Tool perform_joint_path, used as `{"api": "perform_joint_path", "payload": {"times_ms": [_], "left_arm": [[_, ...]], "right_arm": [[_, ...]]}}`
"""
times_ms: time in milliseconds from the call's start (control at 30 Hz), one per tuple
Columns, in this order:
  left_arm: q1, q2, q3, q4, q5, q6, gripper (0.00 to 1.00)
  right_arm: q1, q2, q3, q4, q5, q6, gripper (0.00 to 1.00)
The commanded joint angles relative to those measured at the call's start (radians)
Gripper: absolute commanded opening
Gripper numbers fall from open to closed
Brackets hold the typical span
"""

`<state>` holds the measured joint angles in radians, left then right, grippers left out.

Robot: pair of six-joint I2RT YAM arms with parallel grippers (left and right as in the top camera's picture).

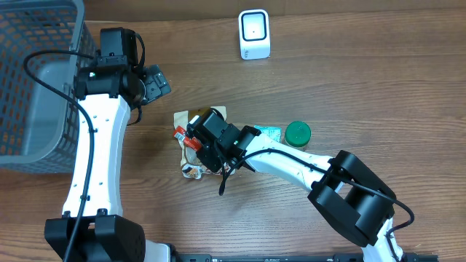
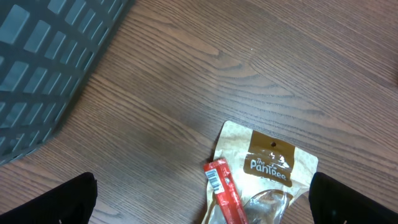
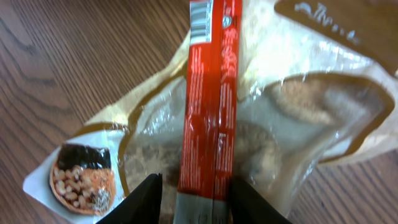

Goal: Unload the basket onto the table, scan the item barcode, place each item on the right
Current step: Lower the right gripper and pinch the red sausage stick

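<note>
The right wrist camera gave what the overhead could not. The right gripper [image 3: 196,186] stood with one finger on either side of the near end of a red stick packet [image 3: 208,93]. Its jaws were narrowed close to the packet's edges, though whether they actually pinched it could not be told. The packet ran straight away from those fingers across a clear-windowed brown pouch [image 3: 311,106], with its barcode [image 3: 201,22] face up at the far end. From overhead that hand hid most of the packet. Only that view, however, showed the white scanner [image 1: 254,34] well apart from the gripper, beyond the pouch, and a green-lidded jar [image 1: 297,134] just beside the right forearm. The left gripper [image 2: 205,202] hung with its fingers spread wide and empty. Its own camera looked down on the pouch's printed top and the packet's barcode end between its fingertips, with the grey basket [image 2: 43,62] off to its left in that view.
</note>
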<state>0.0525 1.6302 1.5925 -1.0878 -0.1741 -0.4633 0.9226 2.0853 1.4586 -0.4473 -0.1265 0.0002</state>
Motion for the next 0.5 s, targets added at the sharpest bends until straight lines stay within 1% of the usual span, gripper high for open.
{"api": "perform_joint_path", "payload": {"times_ms": [0,67,233,467], "left_arm": [[0.0,-0.016,0.008,0.0,-0.016,0.003,1.0],[0.0,-0.016,0.008,0.0,-0.016,0.003,1.0],[0.0,-0.016,0.008,0.0,-0.016,0.003,1.0],[0.0,-0.016,0.008,0.0,-0.016,0.003,1.0]], "right_arm": [[-0.004,0.003,0.007,0.028,-0.001,-0.002,0.42],[-0.004,0.003,0.007,0.04,0.009,-0.002,0.44],[-0.004,0.003,0.007,0.042,0.087,-0.002,0.44],[-0.003,0.003,0.0,0.039,0.069,-0.002,0.43]]}}
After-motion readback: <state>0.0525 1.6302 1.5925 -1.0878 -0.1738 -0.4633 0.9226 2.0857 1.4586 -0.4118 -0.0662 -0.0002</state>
